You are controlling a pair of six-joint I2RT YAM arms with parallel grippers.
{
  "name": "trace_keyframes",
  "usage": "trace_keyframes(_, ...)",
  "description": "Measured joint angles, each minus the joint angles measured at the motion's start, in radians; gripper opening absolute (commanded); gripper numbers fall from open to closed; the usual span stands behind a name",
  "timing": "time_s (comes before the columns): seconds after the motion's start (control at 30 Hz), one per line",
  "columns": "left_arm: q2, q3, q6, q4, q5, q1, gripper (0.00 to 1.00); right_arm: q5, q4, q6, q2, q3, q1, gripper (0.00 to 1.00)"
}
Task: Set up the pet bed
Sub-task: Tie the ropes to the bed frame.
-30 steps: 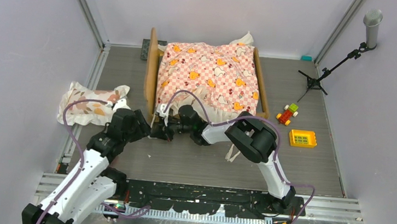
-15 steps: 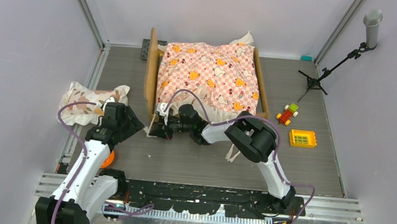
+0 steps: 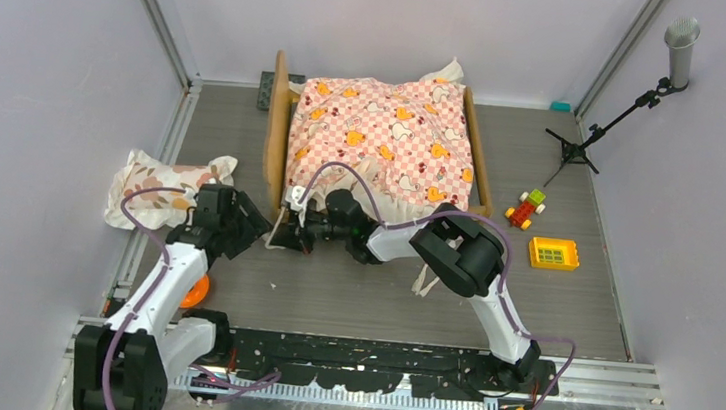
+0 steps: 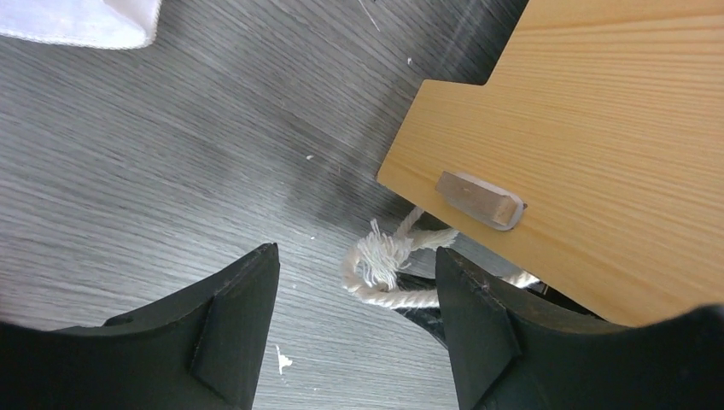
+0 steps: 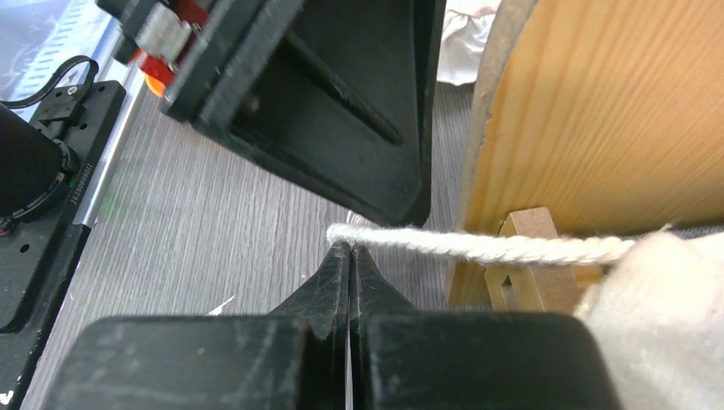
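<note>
The pet bed point(image 3: 275, 146) stands at the back middle, its tan frame under a pink-checkered sheet point(image 3: 380, 141). The bed's wooden end board point(image 4: 598, 128) carries a small peg point(image 4: 478, 198). A white cord point(image 4: 384, 260) with a frayed end loops on the floor below it. My left gripper point(image 4: 357, 256) is open, with the cord's loop just ahead of its fingers. My right gripper point(image 5: 350, 248) is shut, its tips pinching the cord point(image 5: 478, 248), which runs taut to the bed's corner. In the top view both grippers meet at the bed's near left corner, left point(image 3: 254, 227) and right point(image 3: 286, 230).
A floral pillow point(image 3: 155, 185) lies left of my left arm. An orange object point(image 3: 196, 294) sits on the floor under that arm. Right of the bed are a toy car point(image 3: 525, 209), a yellow tray point(image 3: 553, 253) and a microphone stand point(image 3: 608, 118).
My left arm swung its elbow to the right, uncovering the orange object, and its jaws opened a little wider. The right gripper crept slightly toward the bed corner, still shut.
</note>
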Motion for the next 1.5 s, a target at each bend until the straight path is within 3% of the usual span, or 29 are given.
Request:
trace_keyframes(0.2,0.030,-0.007,-0.010,0.032,0.023,0.001,0.66,-0.008,0.003,0.000,0.000,0.004,0.000,0.01)
trace_keyframes(0.43,0.030,-0.024,-0.028,0.072,0.034,0.001,0.43,-0.010,0.012,0.001,0.000,0.005,0.000,0.01)
trace_keyframes(0.63,0.032,-0.043,-0.030,0.091,0.048,0.001,0.40,-0.010,0.018,0.004,0.000,0.005,0.000,0.01)
trace_keyframes(0.73,0.033,-0.051,-0.033,0.101,0.053,0.001,0.32,-0.010,0.019,0.007,0.000,0.005,0.000,0.01)
trace_keyframes(0.87,0.036,-0.056,-0.039,0.114,0.059,0.001,0.11,-0.010,0.027,0.013,0.000,0.005,0.000,0.01)
trace_keyframes(0.93,0.037,-0.056,-0.044,0.118,0.063,0.001,0.00,-0.010,0.027,0.015,0.000,0.005,0.000,0.06)
trace_keyframes(1.13,0.041,-0.056,-0.049,0.128,0.066,0.001,0.00,-0.004,0.032,0.018,0.000,0.003,0.000,0.31)
trace_keyframes(1.5,0.041,-0.056,-0.048,0.128,0.063,0.001,0.00,0.073,-0.154,-0.191,-0.133,-0.144,0.000,0.49)
